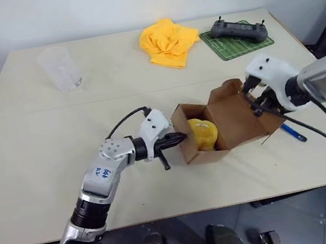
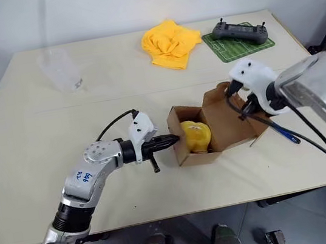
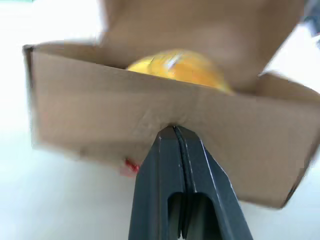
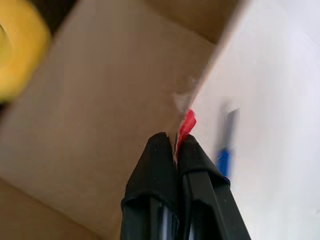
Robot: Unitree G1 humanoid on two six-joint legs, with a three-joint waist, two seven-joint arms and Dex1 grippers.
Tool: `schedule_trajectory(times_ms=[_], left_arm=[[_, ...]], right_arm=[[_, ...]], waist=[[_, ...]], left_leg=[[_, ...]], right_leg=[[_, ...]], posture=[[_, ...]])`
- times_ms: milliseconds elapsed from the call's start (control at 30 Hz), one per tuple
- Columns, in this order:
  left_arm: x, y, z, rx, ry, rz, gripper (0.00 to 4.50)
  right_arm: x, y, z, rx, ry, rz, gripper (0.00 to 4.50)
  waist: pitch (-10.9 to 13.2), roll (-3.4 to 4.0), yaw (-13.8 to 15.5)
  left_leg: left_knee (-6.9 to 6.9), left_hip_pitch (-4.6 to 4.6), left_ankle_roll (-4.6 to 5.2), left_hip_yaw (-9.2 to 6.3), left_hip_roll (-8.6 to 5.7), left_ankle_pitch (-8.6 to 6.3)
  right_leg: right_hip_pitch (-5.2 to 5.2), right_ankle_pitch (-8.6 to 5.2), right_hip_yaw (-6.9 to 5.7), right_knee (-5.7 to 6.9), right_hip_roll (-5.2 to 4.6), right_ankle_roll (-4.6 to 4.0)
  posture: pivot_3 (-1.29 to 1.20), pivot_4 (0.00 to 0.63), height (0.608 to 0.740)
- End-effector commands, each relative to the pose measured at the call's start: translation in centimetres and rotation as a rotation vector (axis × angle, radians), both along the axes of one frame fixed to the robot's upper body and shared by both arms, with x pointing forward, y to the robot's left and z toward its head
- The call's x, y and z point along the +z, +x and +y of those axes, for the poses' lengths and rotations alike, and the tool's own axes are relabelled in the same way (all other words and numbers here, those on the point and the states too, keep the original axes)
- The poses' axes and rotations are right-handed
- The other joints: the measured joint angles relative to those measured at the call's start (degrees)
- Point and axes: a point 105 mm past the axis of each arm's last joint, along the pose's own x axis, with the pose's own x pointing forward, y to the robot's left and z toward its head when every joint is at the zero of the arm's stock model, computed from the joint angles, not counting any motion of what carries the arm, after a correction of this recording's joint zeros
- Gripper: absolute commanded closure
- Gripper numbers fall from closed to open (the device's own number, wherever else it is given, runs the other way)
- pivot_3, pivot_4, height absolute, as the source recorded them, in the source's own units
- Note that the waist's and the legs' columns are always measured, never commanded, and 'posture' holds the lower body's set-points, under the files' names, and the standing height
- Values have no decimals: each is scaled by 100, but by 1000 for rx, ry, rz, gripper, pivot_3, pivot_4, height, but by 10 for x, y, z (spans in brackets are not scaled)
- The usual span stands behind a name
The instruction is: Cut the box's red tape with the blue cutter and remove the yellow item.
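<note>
Now left arm reaches level, fingers pressed against box

A pale beige table carries the open brown box near its front edge, with the blue cutter just beside it. Farther back lie a clear plastic cup, a crumpled yellow cloth and a green mat bearing a black controller.

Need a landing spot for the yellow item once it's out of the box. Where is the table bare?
Bare: the wide stretch between the clear cup and the left claw, and the near edge in front of the box. Crowded: the far right corner, with the yellow cloth and controller on its green mat, and the box's right, where the blue cutter lies.
</note>
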Motion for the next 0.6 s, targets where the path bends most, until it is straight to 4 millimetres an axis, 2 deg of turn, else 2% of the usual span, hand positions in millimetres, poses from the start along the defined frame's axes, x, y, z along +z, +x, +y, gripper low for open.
schedule_trajectory(times_ms=[33, 267, 367, 467, 600], left_arm=[[7, -5, -10, -27, -27, -25, 4500], [10, -6, -12, -24, -78, 10, 4500], [12, -7, -9, -11, -82, 28, 3919], [16, -9, -4, -22, -68, 24, 3013], [25, -5, 13, -2, -59, -25, 1825]], right_arm=[[3, -5, 21, 93, 41, -14, 4440], [-2, -1, 20, 74, 52, -35, 4440], [-2, -2, 12, 66, 46, -43, 3794], [-4, -2, 6, 53, 79, -30, 2788], [5, 7, -14, 80, 130, -163, 1401]], waist=[[2, 2, 10], [2, 1, 20], [2, 1, 1], [2, 2, -3], [3, -1, 12]], left_leg=[[0, -5, 0, 0, 0, 0], [-3, -10, 0, 1, -4, -1], [-5, -11, 0, 5, -3, -1], [-6, -11, 0, 7, -3, -1], [-5, -10, 0, 6, -3, -1]], right_leg=[[-6, 0, 1, 1, 0, 0], [-7, 0, -4, -2, -1, 0], [-7, 0, -5, -3, 0, 0], [-7, 0, -5, -3, 0, 0], [-5, 0, -6, -5, 0, 0]], posture=[[0, 150, 740], [0, 150, 740], [0, 150, 740], [0, 150, 740], [0, 150, 740]])
